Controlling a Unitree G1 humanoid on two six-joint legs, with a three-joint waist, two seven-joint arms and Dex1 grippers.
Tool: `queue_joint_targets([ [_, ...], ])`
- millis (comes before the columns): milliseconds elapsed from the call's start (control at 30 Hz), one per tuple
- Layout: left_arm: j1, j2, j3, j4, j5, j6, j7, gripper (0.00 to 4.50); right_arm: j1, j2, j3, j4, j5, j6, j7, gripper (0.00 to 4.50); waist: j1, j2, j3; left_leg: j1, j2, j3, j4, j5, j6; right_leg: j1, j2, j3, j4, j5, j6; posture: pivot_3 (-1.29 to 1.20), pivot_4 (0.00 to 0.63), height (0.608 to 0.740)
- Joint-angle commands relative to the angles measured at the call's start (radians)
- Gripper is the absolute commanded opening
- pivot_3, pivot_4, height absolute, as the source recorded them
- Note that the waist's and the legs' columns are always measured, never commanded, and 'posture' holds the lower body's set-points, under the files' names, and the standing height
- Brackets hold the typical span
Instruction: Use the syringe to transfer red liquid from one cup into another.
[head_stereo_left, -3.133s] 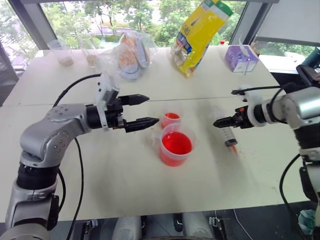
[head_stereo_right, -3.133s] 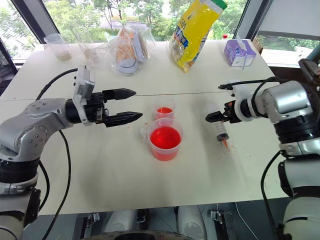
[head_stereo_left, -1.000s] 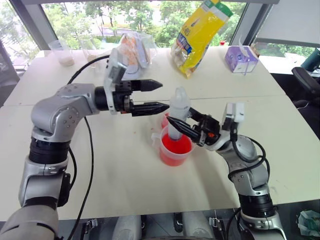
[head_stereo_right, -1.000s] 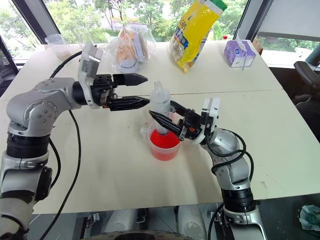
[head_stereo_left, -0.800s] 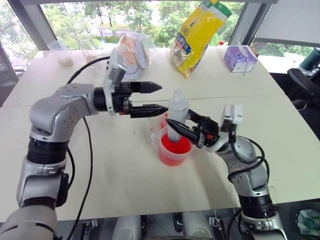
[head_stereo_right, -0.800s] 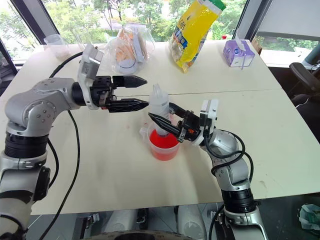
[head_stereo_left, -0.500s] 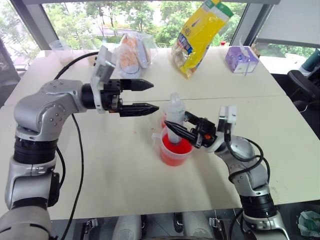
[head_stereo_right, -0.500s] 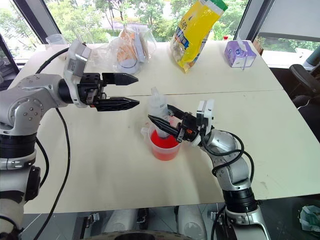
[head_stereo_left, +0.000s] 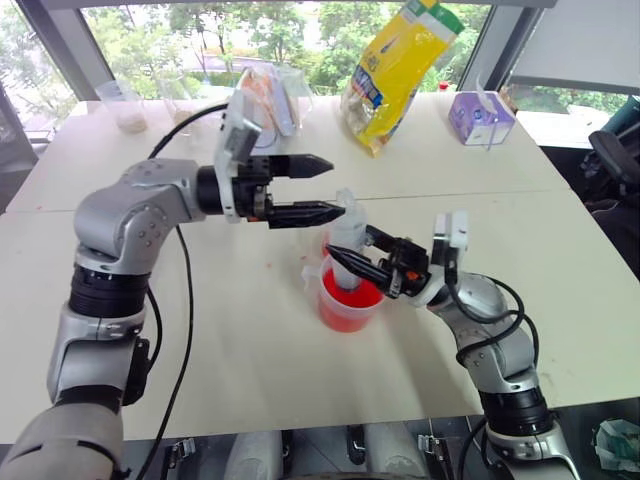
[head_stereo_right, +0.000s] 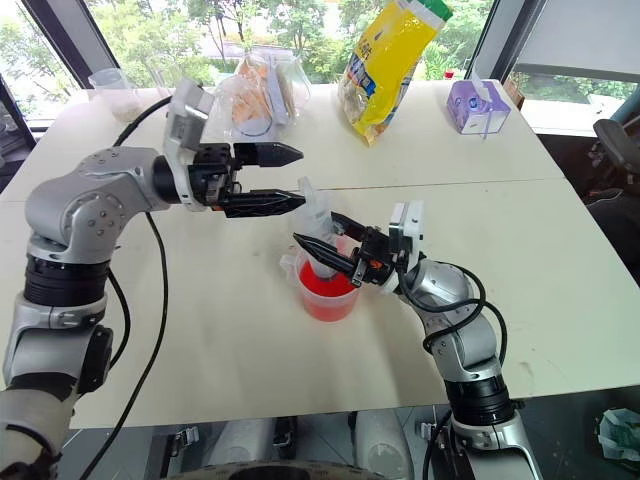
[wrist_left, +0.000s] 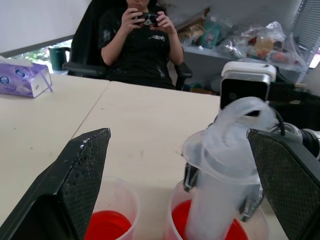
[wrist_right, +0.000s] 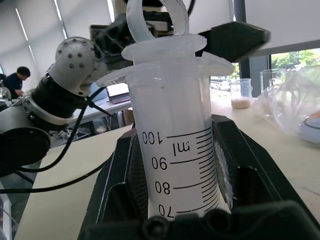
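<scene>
At the frame's center the right gripper (head_stereo_left: 352, 262) is clamped on the syringe (head_stereo_left: 345, 232) – it stands upright in the beaker (head_stereo_left: 347, 304) of red liquid (head_stereo_left: 350, 295). The left gripper (head_stereo_left: 322, 186), fingers spread, hovers just beside the plunger top; the small cup (wrist_left: 111, 214) sits behind the beaker.

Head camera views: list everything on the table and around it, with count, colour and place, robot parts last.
Clear plastic syringe: one, upright, lower end in the beaker.
Handled clear plastic beaker: one, holding red liquid, table centre.
Small plain clear cup: one, with red liquid, just behind the beaker.
Yellow snack bag: one, far side of the table.
Purple tissue box: one, far right corner.
Clear plastic bag of food: one, far side, left of the yellow bag.
Clear cups: two, far left corner.
White table: one.
Office chair: one, dark, empty, at the far right edge.
Left gripper: black, open, above the cups beside the syringe top.
Right gripper: black, shut on the syringe barrel.
</scene>
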Motion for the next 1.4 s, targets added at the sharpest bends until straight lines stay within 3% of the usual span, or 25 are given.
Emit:
queue_joint_targets([
  [33,-0.033,-0.027,-0.02,0.011,0.039,-0.05,-0.007,4.5,-0.009,-0.007,-0.002,-0.042,0.015,-0.008,0.007,1.4,0.0,0.0,0.0,0.0,0.0,0.0,0.0,0.0,0.0,0.0,0.0,0.0,0.0,0.0,0.0,0.0,0.15,0.74],
  [233,-0.036,-0.066,-0.033,0.018,0.057,-0.066,-0.019,4.5,-0.006,-0.014,0.001,-0.043,0.015,-0.01,0.008,1.4,0.0,0.0,0.0,0.0,0.0,0.0,0.0,0.0,0.0,0.0,0.0,0.0,0.0,0.0,0.0,0.0,0.15,0.74],
  [267,-0.034,-0.069,-0.032,0.018,0.059,-0.066,-0.019,4.25,-0.005,-0.015,0.001,-0.043,0.015,-0.01,0.009,1.4,0.0,0.0,0.0,0.0,0.0,0.0,0.0,0.0,0.0,0.0,0.0,0.0,0.0,0.0,0.0,0.0,0.15,0.74],
  [333,-0.032,-0.073,-0.03,0.013,0.056,-0.062,-0.024,3.6,-0.004,-0.016,0.001,-0.044,0.016,-0.009,0.008,1.4,0.0,0.0,0.0,0.0,0.0,0.0,0.0,0.0,0.0,0.0,0.0,0.0,0.0,0.0,0.0,0.0,0.15,0.74],
  [400,-0.03,-0.078,-0.027,0.005,0.05,-0.055,-0.026,2.66,-0.004,-0.017,0.002,-0.045,0.017,-0.008,0.007,1.4,0.0,0.0,0.0,0.0,0.0,0.0,0.0,0.0,0.0,0.0,0.0,0.0,0.0,0.0,0.0,0.0,0.15,0.74],
  [567,-0.03,-0.085,-0.021,-0.007,0.034,-0.038,-0.031,0.03,-0.003,-0.018,0.004,-0.05,0.024,-0.002,0.005,1.4,0.0,0.0,0.0,0.0,0.0,0.0,0.0,0.0,0.0,0.0,0.0,0.0,0.0,0.0,0.0,0.0,0.15,0.74],
  [1400,-0.157,-0.087,0.086,0.044,-0.02,-0.018,0.032,0.03,0.025,-0.06,0.012,-0.018,0.1,0.098,0.043,1.4,0.0,0.0,0.0,0.0,0.0,0.0,0.0,0.0,0.0,0.0,0.0,0.0,0.0,0.0,0.0,0.0,0.15,0.74],
])
